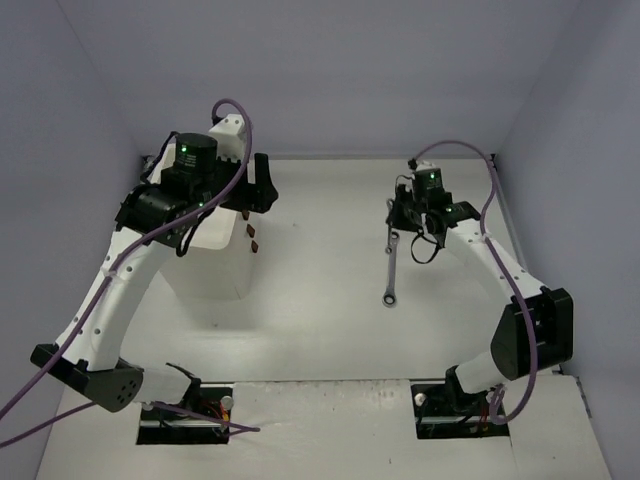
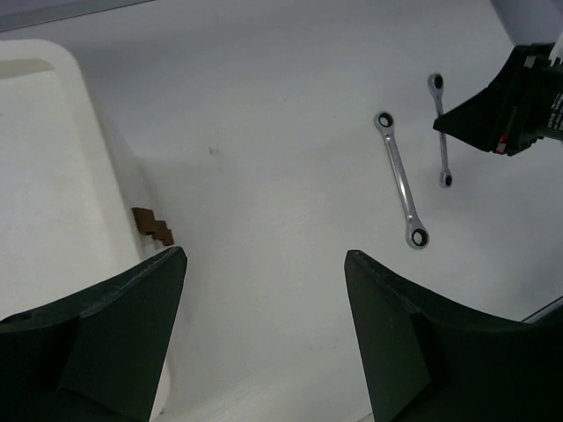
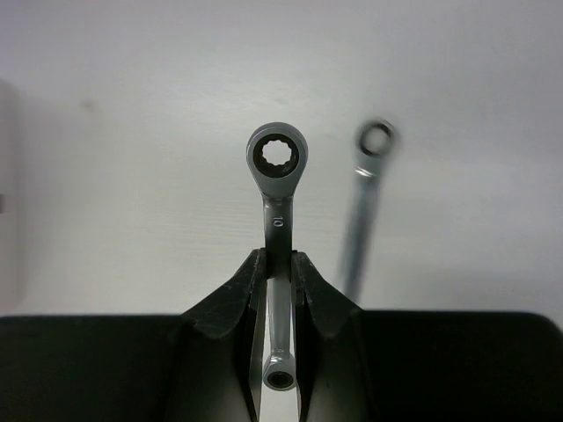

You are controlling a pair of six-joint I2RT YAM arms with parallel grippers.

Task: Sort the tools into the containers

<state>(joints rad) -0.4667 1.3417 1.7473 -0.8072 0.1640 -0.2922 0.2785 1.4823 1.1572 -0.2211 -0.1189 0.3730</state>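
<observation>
Wrench [image 3: 275, 180] clamped mid-shaft in right pincer [image 3: 279, 264], long axis running straight out, ring end foremost, left pincer [image 2: 264, 255] apart

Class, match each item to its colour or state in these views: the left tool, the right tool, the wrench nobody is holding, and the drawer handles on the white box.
Column 1
1. left tool
2. right tool
3. loose wrench
4. drawer handles

Column 2
A. dark brown
B. lying flat on the table
C. shut on the wrench stamped 10
D. open, holding nothing

Pairs: 1-D, 2-C, 3-B, 4-A
</observation>
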